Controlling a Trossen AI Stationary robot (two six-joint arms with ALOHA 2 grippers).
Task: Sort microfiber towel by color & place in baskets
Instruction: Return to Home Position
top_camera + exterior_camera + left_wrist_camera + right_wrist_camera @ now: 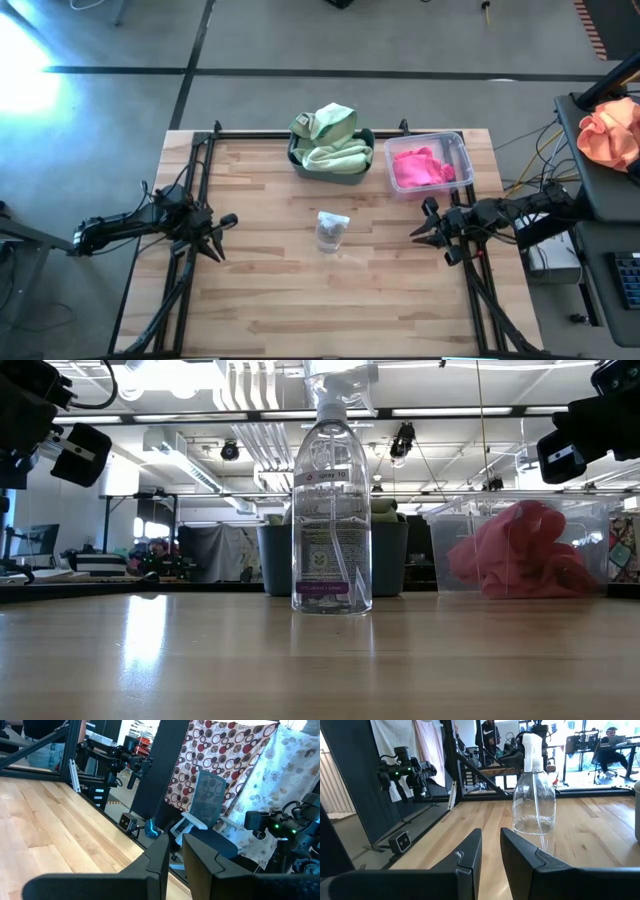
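Light green towels (330,140) lie heaped in the dark teal basket (296,162) at the table's far middle, spilling above its rim. A bright pink towel (420,167) lies in the clear basket (466,150) just right of it and also shows in the low view (520,550). My left gripper (222,238) hovers at the table's left side, shut and empty (175,840). My right gripper (420,228) hovers at the table's right side, near the clear basket's near side, shut and empty (491,832).
A clear spray bottle (332,230) stands upright at the table's middle, between the two grippers and nearer than the baskets (332,510). An orange cloth bundle (612,130) lies on a stand off the table's right side. Bare wood lies along the near half.
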